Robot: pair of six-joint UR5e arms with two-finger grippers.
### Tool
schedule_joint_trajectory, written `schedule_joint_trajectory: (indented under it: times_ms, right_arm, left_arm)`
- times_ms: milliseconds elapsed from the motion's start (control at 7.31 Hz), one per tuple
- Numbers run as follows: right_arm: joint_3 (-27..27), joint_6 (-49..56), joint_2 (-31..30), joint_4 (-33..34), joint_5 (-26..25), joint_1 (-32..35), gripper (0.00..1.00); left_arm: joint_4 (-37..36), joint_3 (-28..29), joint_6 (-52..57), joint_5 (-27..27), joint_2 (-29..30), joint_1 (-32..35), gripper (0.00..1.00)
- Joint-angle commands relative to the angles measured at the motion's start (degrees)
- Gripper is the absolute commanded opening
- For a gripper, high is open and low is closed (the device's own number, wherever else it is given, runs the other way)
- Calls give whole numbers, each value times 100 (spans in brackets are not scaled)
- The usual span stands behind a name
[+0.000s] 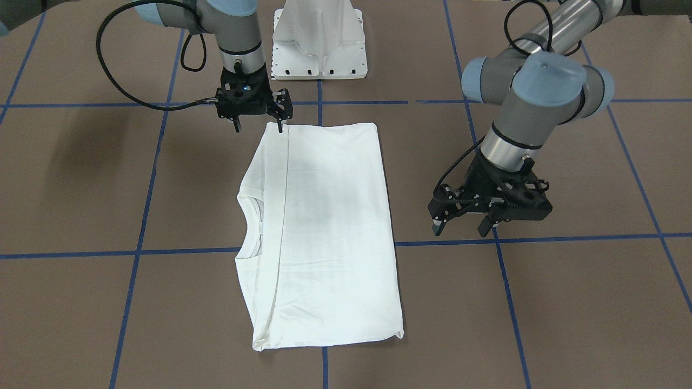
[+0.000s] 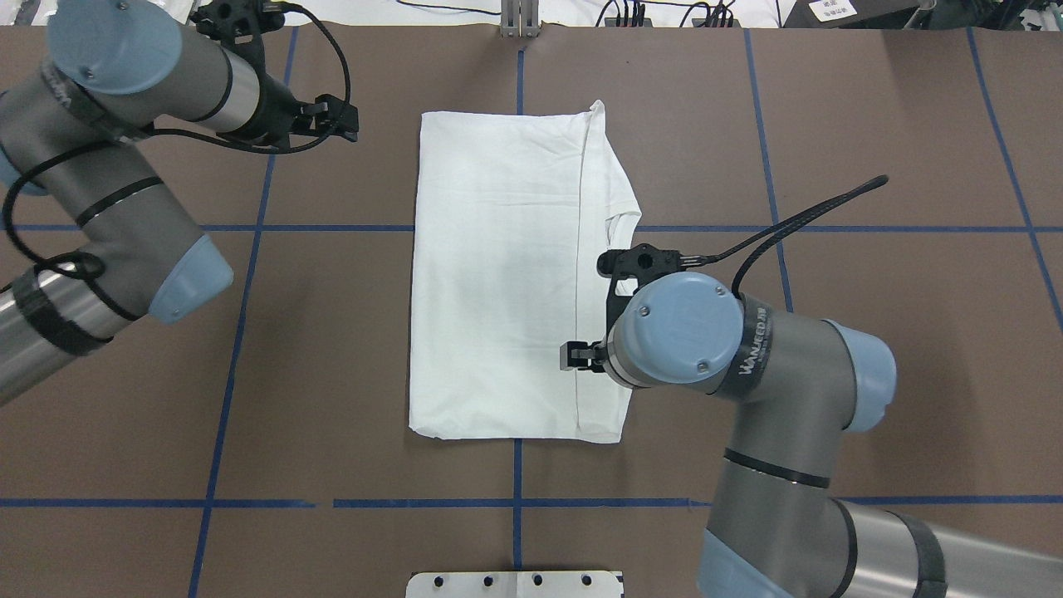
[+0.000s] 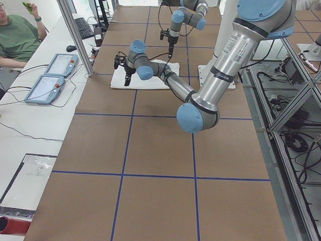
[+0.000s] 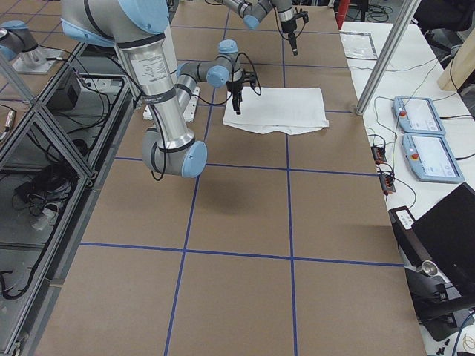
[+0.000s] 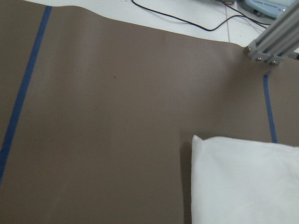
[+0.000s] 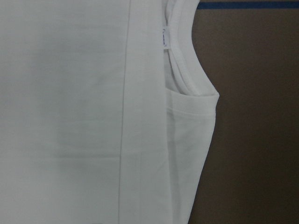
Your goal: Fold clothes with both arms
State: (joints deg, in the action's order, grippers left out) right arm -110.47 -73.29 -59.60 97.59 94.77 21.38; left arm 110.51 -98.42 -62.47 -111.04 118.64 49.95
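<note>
**tapegrid:** Right gripper (image 1: 258,128) first: we see its jaws spread wide with nothing between them. From overhead it hangs over the collar side of the shirt. No fingertip touches the cloth. The left gripper (image 1: 459,229) is spread apart too, holding nothing, and sits off the cloth on the robot's left.

**foldbot_fan:** Yep, we read it the same. Biggest thing down, then: the brown table (image 1: 81,178) has blue tape lines (image 1: 184,251) marking a grid, and the white pedestal (image 1: 319,48) stands at the robot's edge. The left arm (image 1: 535,92) bends at the elbow and points its wrist down beside the shirt. The right arm (image 1: 238,32) drops almost straight down.

**tapegrid:** And the T-shirt (image 1: 330,227) lies flat in the middle of the table, right across a tape crossing. We'd call it a long rectangle, plain white face up, with its long sides running away from the robot. The left wrist camera catches just one corner of it on bare table.

**foldbot_fan:** Smaller stuff: a straight fold edge (image 1: 279,227) runs the whole length near the robot's right side. The ribbed collar (image 6: 184,65) pokes out past it, opening toward that side. Tucked inside it we can spot the little neck label (image 6: 164,38), but its print is too blurry for us to read.
</note>
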Motion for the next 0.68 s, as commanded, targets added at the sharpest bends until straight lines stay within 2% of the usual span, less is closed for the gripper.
schedule_joint_trajectory:
  times_ms: [0,273,547]
  right_arm:
    - [612,804,308,59,-222,-352,100]
    - [938,1342,440,50,-362,-467,100]
    - [1001,1414,458,155,-319,-468,100]
  left_arm:
    - [-713,-1213,52,-391,-447,-47,100]
    - [-715,-1198,42,-436,-464,-56,100]
    - [-715,-1197,33,-532,-465,-56,100]
